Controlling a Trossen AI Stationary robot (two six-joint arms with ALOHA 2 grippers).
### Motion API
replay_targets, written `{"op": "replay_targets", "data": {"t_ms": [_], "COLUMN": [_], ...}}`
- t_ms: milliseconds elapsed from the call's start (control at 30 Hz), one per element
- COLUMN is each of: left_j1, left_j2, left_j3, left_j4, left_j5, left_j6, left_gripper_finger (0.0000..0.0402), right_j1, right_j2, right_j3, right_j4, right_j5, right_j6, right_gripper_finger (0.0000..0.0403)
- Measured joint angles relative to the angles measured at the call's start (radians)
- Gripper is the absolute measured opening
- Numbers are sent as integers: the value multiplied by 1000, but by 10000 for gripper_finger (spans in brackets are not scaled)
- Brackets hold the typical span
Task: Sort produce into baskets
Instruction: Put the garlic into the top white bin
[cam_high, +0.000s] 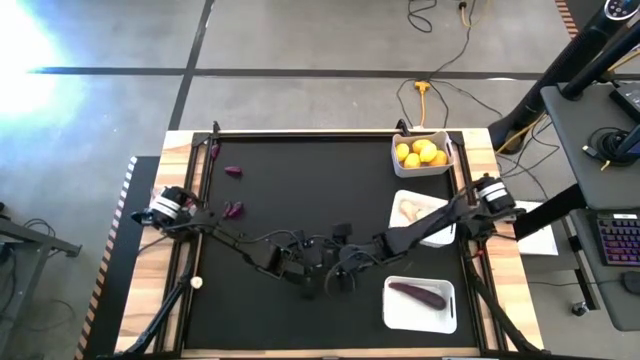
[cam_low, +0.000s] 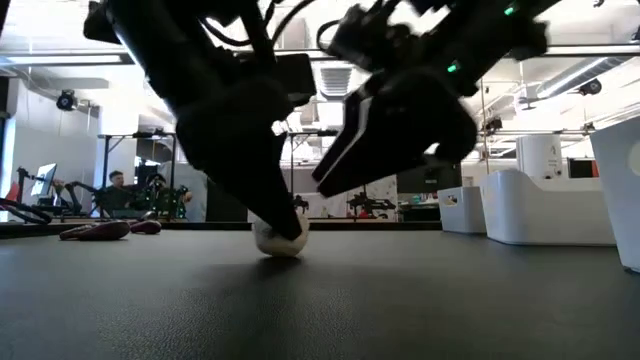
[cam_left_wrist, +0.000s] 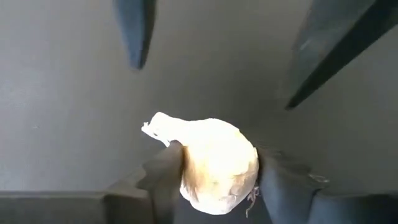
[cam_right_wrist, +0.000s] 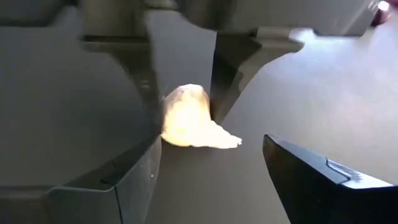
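Garlic bulb (cam_left_wrist: 217, 165) between left hand (cam_left_wrist: 214, 186) fingers

A whitish papery garlic bulb (cam_left_wrist: 217, 165) lies on its side on the black mat, near-centre. 3 white rectangular plastic baskets (cam_high: 421, 166) line the right.

High camera is looking straight down on my whole table (cam_high: 300, 200). Low one is sitting at tabletop level, facing across. Both my wrist cameras are looking close at the same garlic bulb (cam_left_wrist: 217, 165).
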Motion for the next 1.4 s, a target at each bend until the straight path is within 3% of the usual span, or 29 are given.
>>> {"op": "replay_targets", "data": {"t_ms": [267,467,600,733,867,933,1033,1133,1267,1400], "left_j1": [-41,-102,-151,-215,-294,-343,-407,-462,-538,-603], "left_j2": [-62,-154,-232,-304,-370,-398,-426,-441,-443,-443], "left_j3": [7,7,8,8,8,8,8,8,7,-10], "left_j4": [-145,-230,-341,-446,-546,-575,-586,-601,-654,-675], "left_j5": [4,-41,-131,-226,-276,-266,-163,-29,108,145], "left_j6": [-26,-59,-130,-239,-327,-341,-361,-451,-640,-773], "left_gripper_finger": [252,253,246,241,239,239,239,239,239,239], "right_j1": [-11,-13,-22,-31,-35,-36,-35,-7,65,158], "right_j2": [100,178,233,253,242,233,202,124,-20,-189], "right_j3": [87,144,178,202,223,239,284,343,361,285], "right_j4": [32,57,55,25,-64,-124,-324,-623,-971,-1170], "right_j5": [-17,-29,-32,-31,-22,-14,23,188,396,548], "right_j6": [-2,-2,7,9,8,3,-3,78,357,684], "right_gripper_finger": [290,312,319,300,248,213,157,112,111,118]}}
